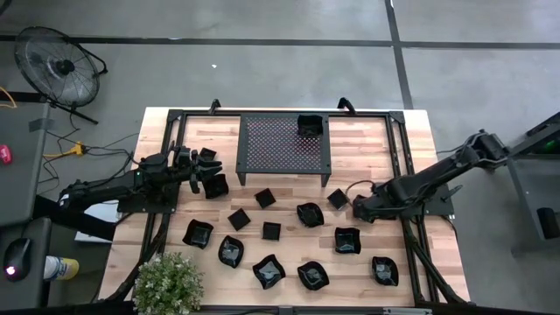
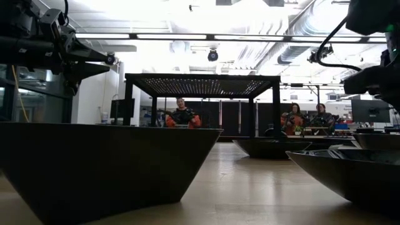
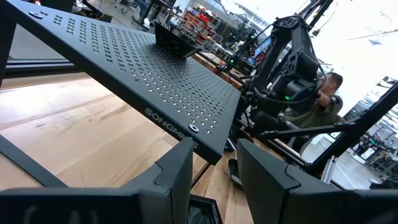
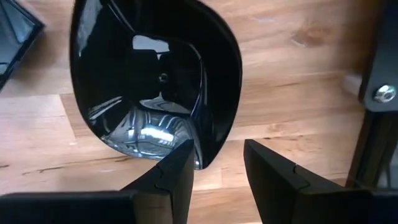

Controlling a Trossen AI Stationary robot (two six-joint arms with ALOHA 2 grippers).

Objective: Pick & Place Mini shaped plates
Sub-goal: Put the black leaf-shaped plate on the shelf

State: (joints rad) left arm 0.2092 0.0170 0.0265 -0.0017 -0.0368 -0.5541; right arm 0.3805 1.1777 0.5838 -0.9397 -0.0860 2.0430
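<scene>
The left claw (image 1: 213,171) hangs released beside the rack (image 1: 284,144); the right claw (image 1: 357,208), released, straddles a wavy plate's (image 4: 155,81) rim.

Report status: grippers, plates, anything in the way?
Left gripper open by rack, empty. Right gripper open over a wavy plate. One plate on rack. Nothing blocking.
</scene>
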